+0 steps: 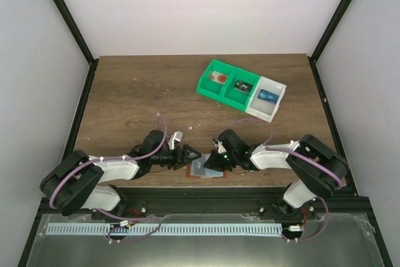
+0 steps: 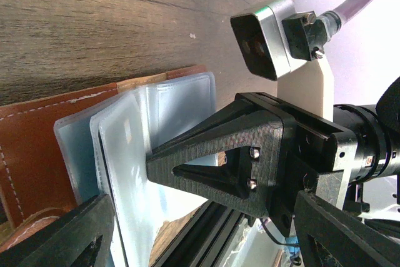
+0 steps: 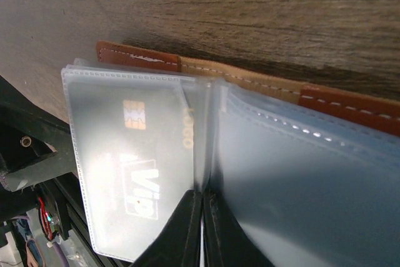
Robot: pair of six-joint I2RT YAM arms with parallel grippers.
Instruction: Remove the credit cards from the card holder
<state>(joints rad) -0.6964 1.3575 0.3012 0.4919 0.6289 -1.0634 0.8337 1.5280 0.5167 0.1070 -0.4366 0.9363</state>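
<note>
The card holder [image 1: 201,170] lies open at the table's near edge, between my two grippers. It shows reddish-brown leather [image 3: 350,101] and pale blue-grey clear sleeves [image 2: 162,110]. One sleeve holds a credit card [image 3: 137,154] with a gold chip and "VIP" lettering. My right gripper [image 3: 203,229] is shut at the fold between two sleeves, with a thin pale sleeve edge pinched between its fingertips. My left gripper [image 2: 200,242] stands open just left of the holder, a finger on each side. The right gripper's black finger [image 2: 212,161] reaches in between them over the sleeves.
A row of two green trays and one white tray [image 1: 240,89] stands at the back right, each with a card-like item inside. The black rail of the table's near edge [image 2: 206,236] runs just beside the holder. The right wrist camera [image 2: 265,35] hangs close above.
</note>
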